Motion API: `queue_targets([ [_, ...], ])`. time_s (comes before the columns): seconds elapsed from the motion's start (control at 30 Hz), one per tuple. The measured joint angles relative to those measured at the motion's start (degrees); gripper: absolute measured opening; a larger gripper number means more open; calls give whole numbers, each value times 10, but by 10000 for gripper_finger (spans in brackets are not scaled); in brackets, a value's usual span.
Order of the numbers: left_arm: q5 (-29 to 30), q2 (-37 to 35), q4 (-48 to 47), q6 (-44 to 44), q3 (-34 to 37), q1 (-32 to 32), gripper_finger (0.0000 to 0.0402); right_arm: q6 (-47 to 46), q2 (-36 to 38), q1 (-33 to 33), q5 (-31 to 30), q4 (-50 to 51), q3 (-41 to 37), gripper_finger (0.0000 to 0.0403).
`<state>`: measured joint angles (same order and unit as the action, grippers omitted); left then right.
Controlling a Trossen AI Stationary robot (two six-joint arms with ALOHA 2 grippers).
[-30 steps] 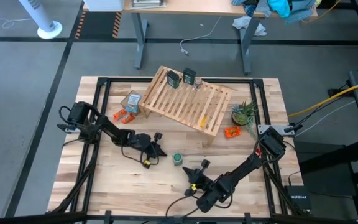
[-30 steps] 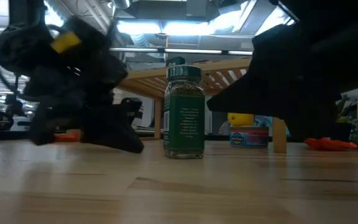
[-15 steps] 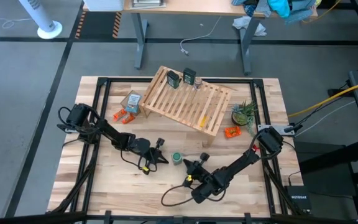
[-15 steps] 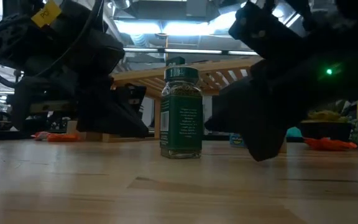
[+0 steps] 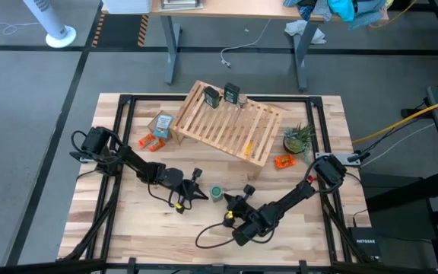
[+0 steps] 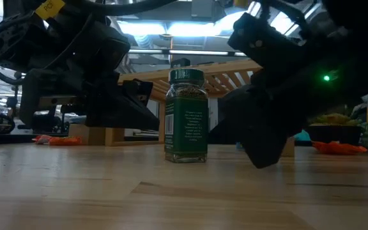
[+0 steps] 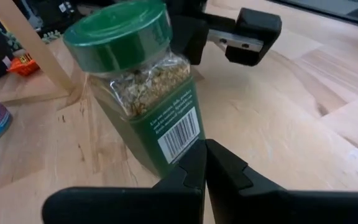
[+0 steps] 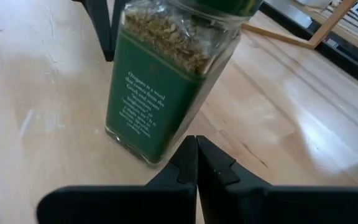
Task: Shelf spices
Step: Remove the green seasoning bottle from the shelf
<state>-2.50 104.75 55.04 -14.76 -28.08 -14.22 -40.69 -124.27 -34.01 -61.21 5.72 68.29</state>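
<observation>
Both closed: left gripper (image 5: 200, 195), right gripper (image 5: 232, 201), seemingly just beside green jar (image 5: 217, 194).

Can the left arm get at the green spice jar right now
Probably yes. The left gripper sits just beside the green jar with bare table between them, though its fingers are shut. The right gripper crowds the jar's other side.

The green-lidded clear jar of dried herbs (image 8: 173, 74) loses its lid top to the right wrist picture's edge. Behind this jar in the low view, the light-wood slatted rack (image 6: 235, 73) is blocked only at its ends by both dark arms. On the rack, seen from above, the two dark squarish jars (image 5: 220, 95) are too small for their labels to be read.
</observation>
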Motion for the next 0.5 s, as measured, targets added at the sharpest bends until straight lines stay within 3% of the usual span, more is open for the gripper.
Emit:
queue_targets([
  [0.5,7,0,17,-12,0,31,0,6,0,2,44,-71,0,0],
])
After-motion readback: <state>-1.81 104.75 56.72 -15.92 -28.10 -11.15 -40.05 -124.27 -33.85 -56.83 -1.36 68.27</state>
